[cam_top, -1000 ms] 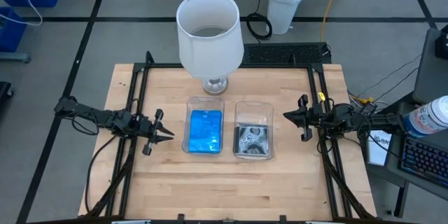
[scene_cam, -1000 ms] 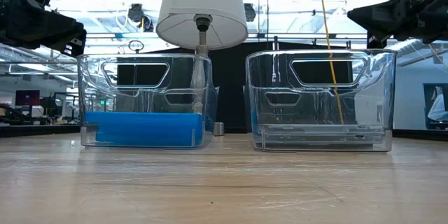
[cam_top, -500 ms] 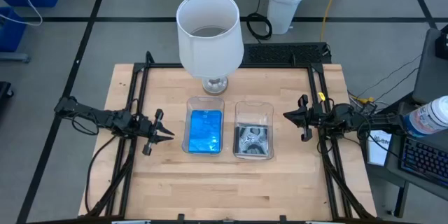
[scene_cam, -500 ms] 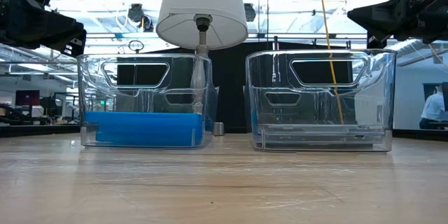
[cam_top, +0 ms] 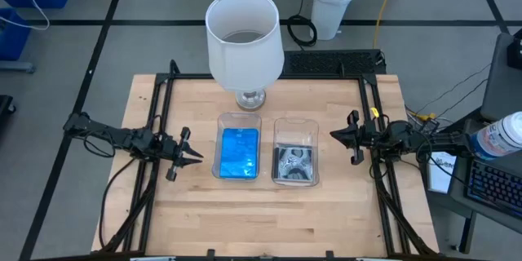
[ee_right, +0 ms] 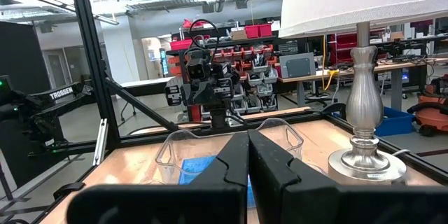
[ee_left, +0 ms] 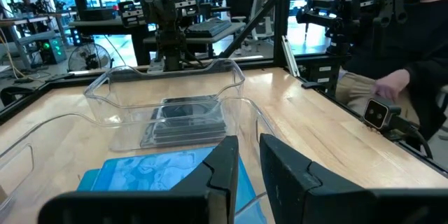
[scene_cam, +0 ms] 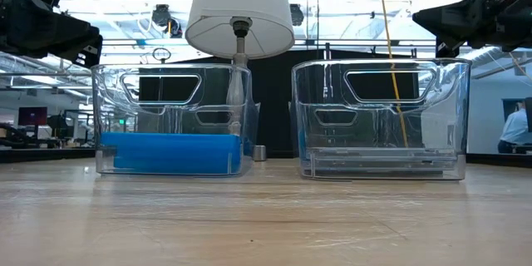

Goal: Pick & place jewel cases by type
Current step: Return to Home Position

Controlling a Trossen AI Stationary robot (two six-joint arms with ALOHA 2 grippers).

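Nothing on the bench (cam_top: 269, 220) is moving: compared with a second ago, both arms, both bins and all the cases are sitting exactly where they were. The left hand (cam_top: 196, 157) is hanging above the bench's left side, well apart from the bins and pointing toward them. Its fingers are lying close together with only a slim slit showing between them in the left wrist view, and they are gripping nothing. The right hand (cam_top: 334, 136) is waiting in the mirror position over the bench's right side, its fingers pressing flat against each other and likewise carrying nothing. Between the two hands, the left-side bin (cam_top: 239, 118) and the right-side bin (cam_top: 295, 122), both of clear plastic, are standing side by side near the middle of the bench, close but not touching. The blue jewel cases (cam_top: 240, 152) are lying flat in a stack on the floor of the left-side bin, and the grey jewel cases (cam_top: 294, 163) are lying flat on the floor of the right-side bin, toward its near end. A white-shaded lamp (cam_top: 244, 37) is standing just behind the bins at the far edge. The one change is happening beyond the bench: in the low view a person (scene_cam: 519, 129) at the picture's right border is sitting slightly farther into view than a second ago.
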